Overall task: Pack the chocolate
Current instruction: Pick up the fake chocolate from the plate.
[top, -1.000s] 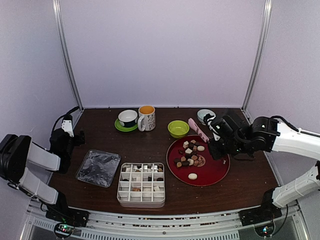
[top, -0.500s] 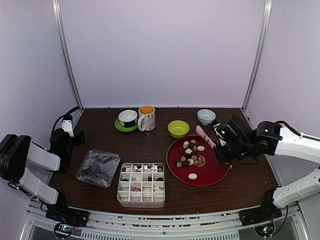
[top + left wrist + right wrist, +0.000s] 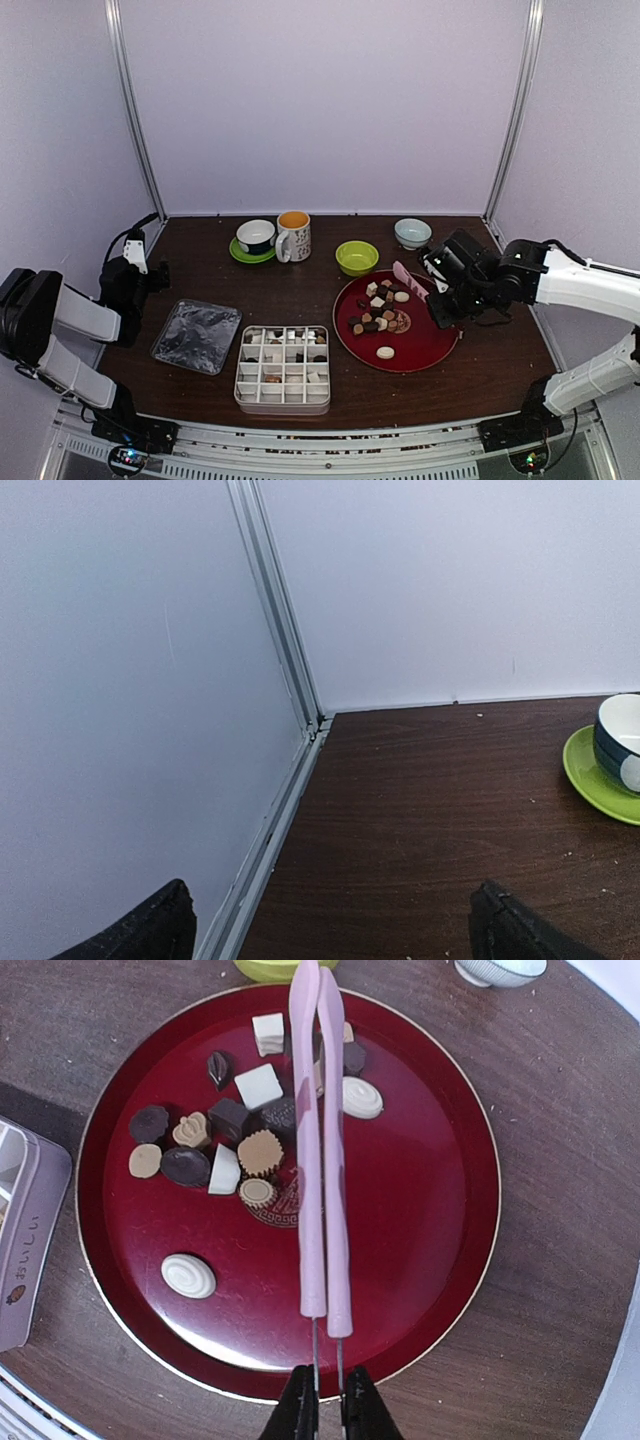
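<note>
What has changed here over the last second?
The right pincer, shut on the pink tongs, shifted slightly right and nearer, carrying the tongs from beside the green bowl to above the plate. Nothing was picked up or dropped. Left pincer, chocolates and box stayed put.

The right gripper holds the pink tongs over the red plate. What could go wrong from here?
1. The right gripper pinches the pink tongs only at their end; they may twist or slip.
2. The chocolate lies crowded on the red plate; the tips may push neighbours or take two.
3. The divided box has small cells; a piece could miss.
</note>
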You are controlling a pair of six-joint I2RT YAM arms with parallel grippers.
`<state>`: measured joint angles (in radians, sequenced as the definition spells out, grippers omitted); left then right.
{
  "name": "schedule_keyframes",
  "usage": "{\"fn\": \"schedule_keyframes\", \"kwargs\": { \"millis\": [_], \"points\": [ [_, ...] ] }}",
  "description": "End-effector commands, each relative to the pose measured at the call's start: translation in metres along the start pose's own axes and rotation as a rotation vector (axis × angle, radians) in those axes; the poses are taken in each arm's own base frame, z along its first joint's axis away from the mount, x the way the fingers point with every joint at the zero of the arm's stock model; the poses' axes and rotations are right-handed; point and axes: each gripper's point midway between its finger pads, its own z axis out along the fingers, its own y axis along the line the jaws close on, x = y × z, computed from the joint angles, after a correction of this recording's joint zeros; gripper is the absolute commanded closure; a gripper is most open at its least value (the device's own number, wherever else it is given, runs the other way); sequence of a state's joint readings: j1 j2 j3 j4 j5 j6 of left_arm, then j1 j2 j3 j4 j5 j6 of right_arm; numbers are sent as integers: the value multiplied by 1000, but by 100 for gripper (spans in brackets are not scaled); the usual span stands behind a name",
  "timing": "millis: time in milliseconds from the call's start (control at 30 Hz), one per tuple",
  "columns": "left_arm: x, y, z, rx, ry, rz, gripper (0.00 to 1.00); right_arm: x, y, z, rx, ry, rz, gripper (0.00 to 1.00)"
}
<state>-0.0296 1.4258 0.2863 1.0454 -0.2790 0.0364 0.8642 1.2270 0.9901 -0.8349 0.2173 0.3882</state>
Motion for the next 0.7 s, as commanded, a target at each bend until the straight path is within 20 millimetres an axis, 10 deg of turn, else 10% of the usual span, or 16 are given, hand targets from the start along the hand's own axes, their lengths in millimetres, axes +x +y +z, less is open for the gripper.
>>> {"fn": "schedule_keyframes", "kwargs": {
  "millis": [0, 667],
  "points": [
    [-13, 3, 3, -7, -45, -4, 2, 9, 0, 14, -22, 65, 17, 93],
    [-12, 3, 3, -8, -43, -3, 2, 68, 14, 2, -187, 249, 9, 89]
  ]
}}
